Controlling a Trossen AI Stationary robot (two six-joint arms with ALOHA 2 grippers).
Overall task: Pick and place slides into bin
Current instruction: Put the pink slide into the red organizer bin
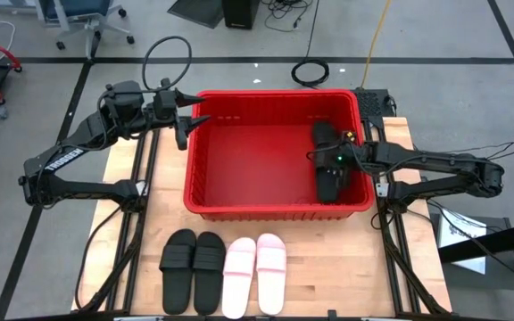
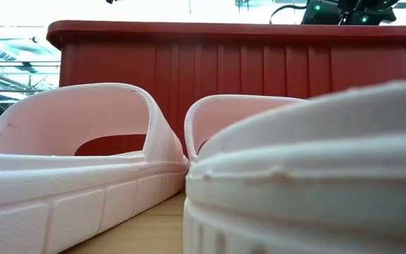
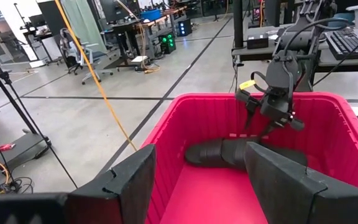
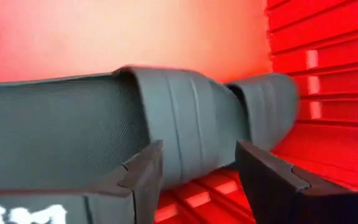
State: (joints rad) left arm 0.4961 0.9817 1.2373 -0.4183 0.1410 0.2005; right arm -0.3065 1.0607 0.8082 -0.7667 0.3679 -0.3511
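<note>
Your right tool [image 1: 335, 160] is sitting down inside the bin [image 1: 239, 207], at its right end, with the fingers [image 4: 143, 171] standing apart and nothing gripped between them. Directly beneath and ahead of that tool, two black slides [image 4: 185, 124] are lying on the bin floor, one overlapping the other, close against the right wall; from above they are showing as a dark pair [image 1: 327, 183] running along that wall. In the left wrist view you are seeing the same tool [image 3: 272, 115] hanging just above those slides [image 3: 219, 152].

Your left tool [image 1: 188, 119] is waiting outside the bin, just beyond its far left corner, pointing across the rim toward your right tool, its fingers [image 3: 120, 183] held wide and empty.

Farther from both tools, on the counter [image 1: 328, 276] in front of the bin's near wall, four more slides are lying side by side: a black pair [image 1: 194, 270] on the left and a pale pink pair [image 1: 255, 274] just beside it on the right. The pink slides [image 2: 83, 169] are filling the low view, with the bin wall [image 2: 245, 70] rising behind them.
</note>
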